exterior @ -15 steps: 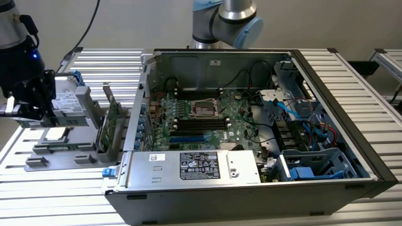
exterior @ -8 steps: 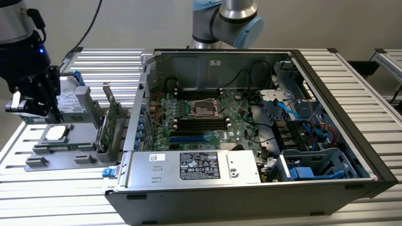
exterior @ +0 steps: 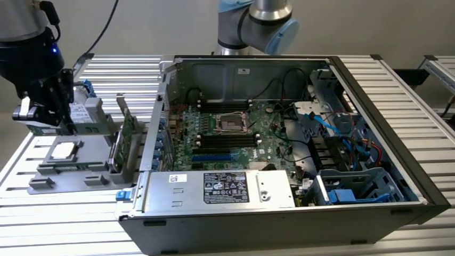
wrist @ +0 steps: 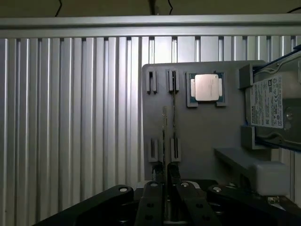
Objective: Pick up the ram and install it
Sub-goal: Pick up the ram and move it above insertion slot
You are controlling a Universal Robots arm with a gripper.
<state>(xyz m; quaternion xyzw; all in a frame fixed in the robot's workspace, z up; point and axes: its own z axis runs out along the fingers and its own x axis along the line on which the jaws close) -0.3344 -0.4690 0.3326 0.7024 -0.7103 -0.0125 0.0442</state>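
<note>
Grey fixture tray [exterior: 67, 184] at the exterior view's left was where you had the gripper [wrist: 166, 170], hanging above it. In the wrist view the ram [wrist: 164, 135] showed edge-on, a thin pale strip running out from between the fingertips and lying alongside the tray's slotted holders. The processor [wrist: 206, 88] and the hard drive [wrist: 268, 101] sat further along the same tray.

Judge the stick as light and stiff but thin and brittle. Its smooth flat faces could slip or let it swing, and neither the chips nor the contact edge will stand much force. You would do best to hold it by its two flat faces, near the middle of its length, so that it cannot pivot.

The jaws stood nearly together with only a sliver between them, and they appeared to be pinching the ram across its thickness.

Moving toward the exterior view's right, the expansion card [exterior: 128, 137] stood upright at the tray's edge. Beyond it lay the open computer case [exterior: 213, 74] with its memory slots [exterior: 226, 140] — well apart from the gripper.
</note>
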